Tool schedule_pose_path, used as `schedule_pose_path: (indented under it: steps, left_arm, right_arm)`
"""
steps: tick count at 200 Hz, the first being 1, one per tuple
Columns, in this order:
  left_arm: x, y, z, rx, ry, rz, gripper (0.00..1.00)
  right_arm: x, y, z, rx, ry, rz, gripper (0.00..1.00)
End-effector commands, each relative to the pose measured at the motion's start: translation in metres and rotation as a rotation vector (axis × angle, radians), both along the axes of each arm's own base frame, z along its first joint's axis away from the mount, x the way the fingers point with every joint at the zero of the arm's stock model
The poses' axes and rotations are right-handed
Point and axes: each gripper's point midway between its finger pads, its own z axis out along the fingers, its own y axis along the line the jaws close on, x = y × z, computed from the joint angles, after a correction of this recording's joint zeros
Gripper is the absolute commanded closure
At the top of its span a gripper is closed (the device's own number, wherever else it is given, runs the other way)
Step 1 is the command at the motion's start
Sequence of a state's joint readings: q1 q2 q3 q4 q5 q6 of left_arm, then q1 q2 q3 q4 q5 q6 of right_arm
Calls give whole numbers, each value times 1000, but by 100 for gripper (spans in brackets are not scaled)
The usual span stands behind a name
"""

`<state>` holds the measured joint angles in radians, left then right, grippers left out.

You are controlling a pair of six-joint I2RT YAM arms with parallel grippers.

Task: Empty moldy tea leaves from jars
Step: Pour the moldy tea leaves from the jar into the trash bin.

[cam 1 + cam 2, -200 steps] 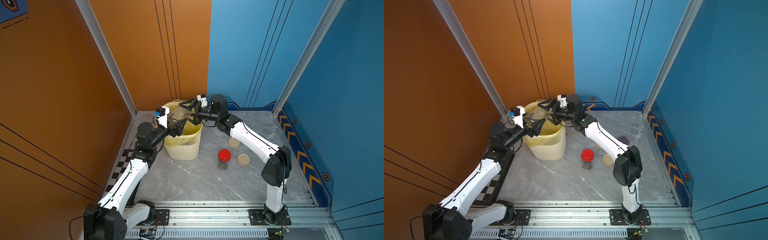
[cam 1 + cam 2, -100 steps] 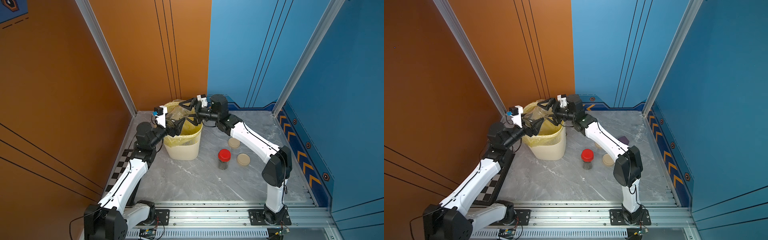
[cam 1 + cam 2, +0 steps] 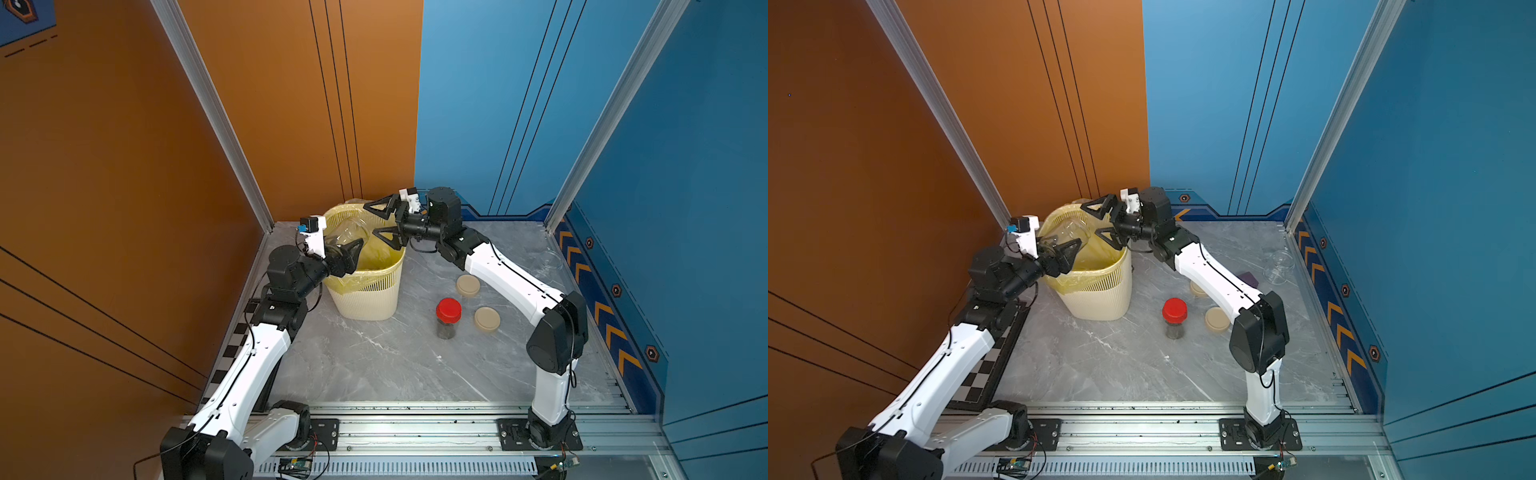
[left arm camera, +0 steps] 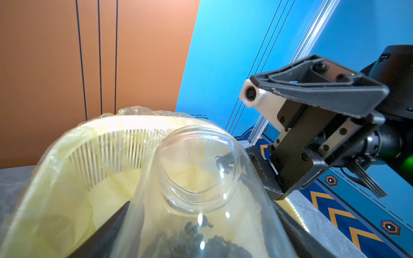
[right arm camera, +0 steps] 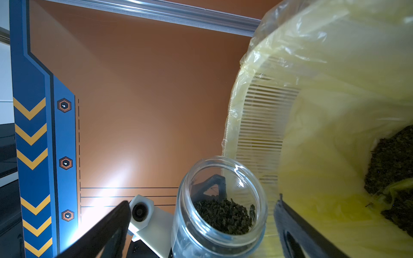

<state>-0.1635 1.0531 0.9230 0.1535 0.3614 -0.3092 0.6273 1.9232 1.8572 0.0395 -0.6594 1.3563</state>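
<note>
A lidless clear glass jar point(image 3: 348, 232) lies tilted above the rim of a cream slatted bin point(image 3: 365, 299), on the side nearest the left arm, with its mouth facing the middle of the bin. A clump of dark tea leaves point(image 5: 223, 215) sits inside against the jar's lower wall. More loose leaves point(image 5: 393, 160) lie in the bin's yellow bag point(image 3: 376, 259). The left gripper point(image 3: 347, 246) pinches the jar's body from both sides, its arm reaching up and forward from the front rail. The right gripper point(image 3: 376, 223) hovers over the far side of the bin, its fingers spread wide and facing the jar's mouth, holding nothing; its arm bends in a long arc from the right. The bin stands in the back corner, near the orange wall point(image 3: 270, 104). To the right of the bin on the grey marble table point(image 3: 374, 365) stand a red-lidded jar point(image 3: 448, 318) and two loose beige lids point(image 3: 468, 286) point(image 3: 486, 319), leaving open table toward the front rail.
</note>
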Motion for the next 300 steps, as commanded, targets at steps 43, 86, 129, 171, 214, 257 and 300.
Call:
schedule_pose_path:
  steps: [43, 86, 129, 171, 214, 257, 300]
  left_arm:
    - [-16, 19, 50, -39, 0, 90, 60]
    - [-17, 21, 56, -43, 71, 108, 62]
    - [-16, 22, 45, -56, 166, 116, 63]
    - [-18, 25, 45, -65, 207, 137, 63]
    - [-18, 24, 50, -85, 229, 138, 63]
    - [-16, 26, 46, -109, 311, 166, 63]
    - [-17, 25, 45, -147, 366, 175, 64]
  right_arm:
    - [-9, -2, 21, 27, -111, 45, 0]
    - [-12, -5, 15, -21, -133, 50, 0]
    - [-17, -14, 12, -76, -186, 59, 0]
    - [-15, -23, 12, -96, -225, 55, 0]
    - [-18, -17, 23, -45, -245, 85, 0]
    - [-24, -19, 27, -71, -289, 97, 0]
    - [-23, -27, 19, -145, -322, 76, 0]
